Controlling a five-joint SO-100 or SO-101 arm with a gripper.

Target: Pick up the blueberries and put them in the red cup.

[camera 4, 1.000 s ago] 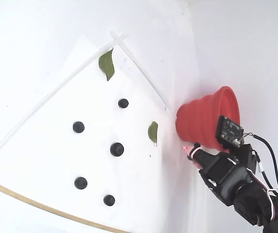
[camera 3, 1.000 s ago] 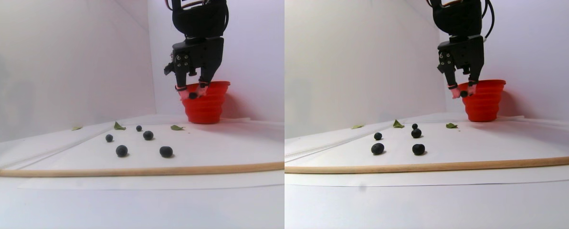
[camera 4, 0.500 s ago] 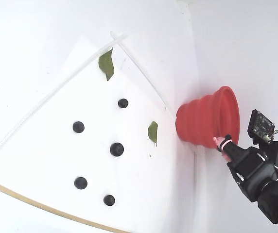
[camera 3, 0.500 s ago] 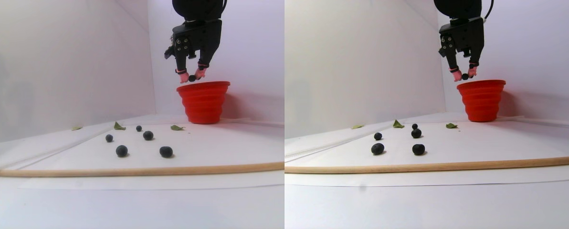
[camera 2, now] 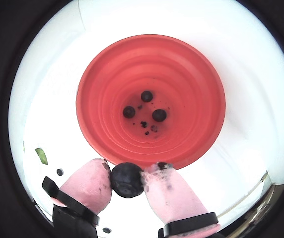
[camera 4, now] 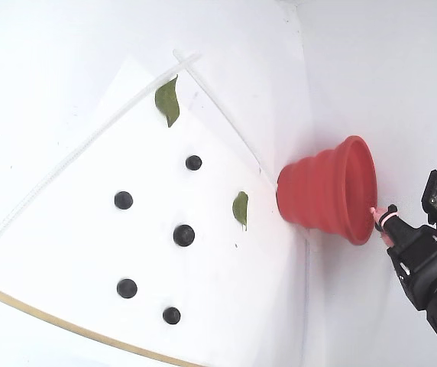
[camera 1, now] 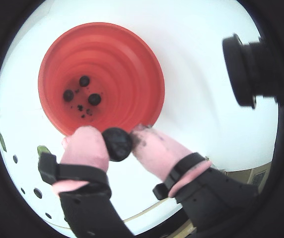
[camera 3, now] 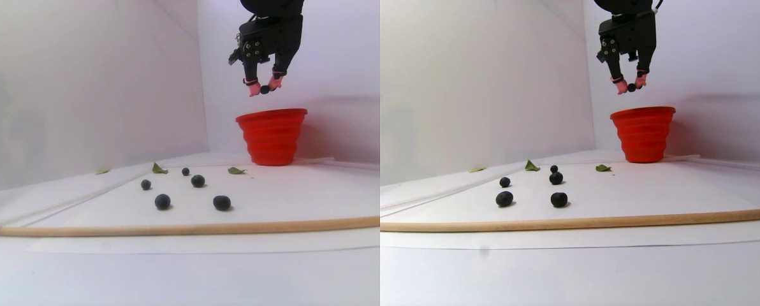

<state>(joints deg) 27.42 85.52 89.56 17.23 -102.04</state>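
Note:
My gripper [camera 1: 116, 135] with pink fingertips is shut on one near-black blueberry [camera 1: 117, 144]. It holds it in the air over the near rim of the red cup [camera 1: 132, 74]. In both wrist views I look down into the cup [camera 2: 191, 89], where three blueberries [camera 2: 146, 95] lie on the bottom with dark crumbs. The stereo pair view shows the gripper [camera 3: 264, 89] well above the cup [camera 3: 271, 137]. Several more blueberries [camera 3: 162, 201] lie loose on the white sheet in front. The fixed view lies on its side and shows the gripper [camera 4: 383, 218] off the cup's mouth [camera 4: 325, 191].
Green leaves [camera 4: 168, 99] lie among the loose blueberries [camera 4: 184, 235] and one [camera 4: 240, 208] lies close to the cup's base. A thin wooden rod [camera 3: 182, 227] runs across the sheet's front. White walls stand close behind the cup. A black camera [camera 1: 251, 69] juts out beside the wrist.

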